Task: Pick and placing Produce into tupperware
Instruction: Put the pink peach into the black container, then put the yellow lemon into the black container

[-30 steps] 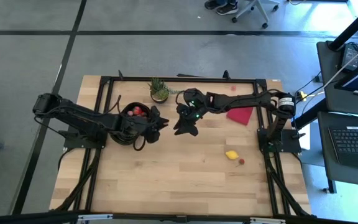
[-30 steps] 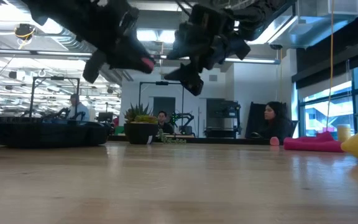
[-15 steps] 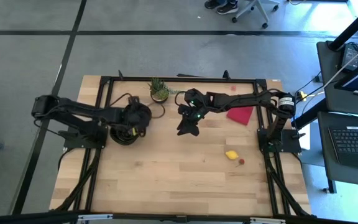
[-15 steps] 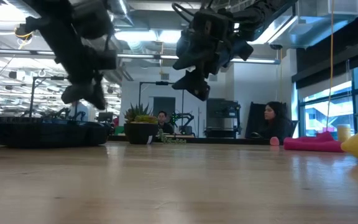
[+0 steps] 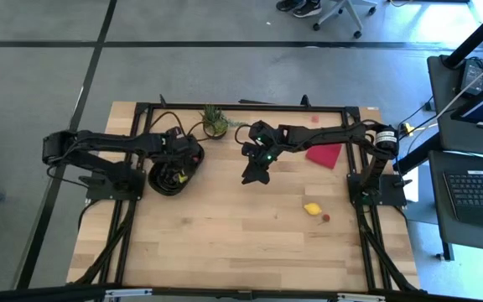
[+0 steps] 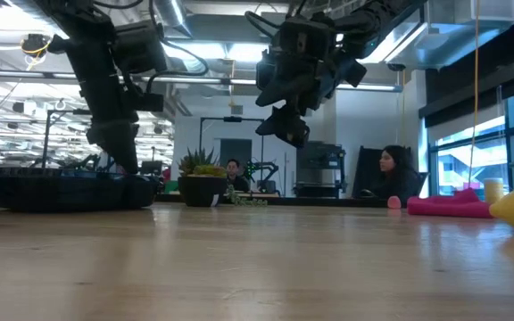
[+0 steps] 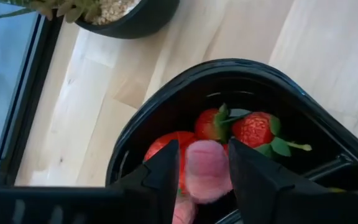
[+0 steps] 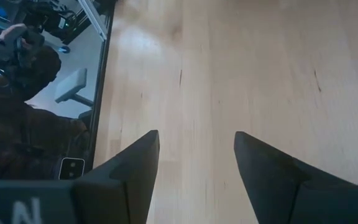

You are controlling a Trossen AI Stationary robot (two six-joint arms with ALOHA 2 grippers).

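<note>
Left gripper (image 7: 205,163) is releasing one pink berry (image 7: 207,169) over the black tub (image 7: 166,99) holding three strawberries (image 7: 255,129). Right gripper (image 8: 196,155) hangs spread, empty. One lemon (image 5: 312,208) lies apart.

Red strawberries (image 7: 253,129) lie in the black tupperware (image 7: 135,134); pink berry (image 7: 207,169).

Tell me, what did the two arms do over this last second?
The left gripper swung back from the edge of the black shallow plastic container to above it and lowered, a pinkish toy berry between its fingers above the red toy strawberries. The right gripper hardly moved, open above bare wood. The yellow toy lemon and flat red square stayed put.
</note>
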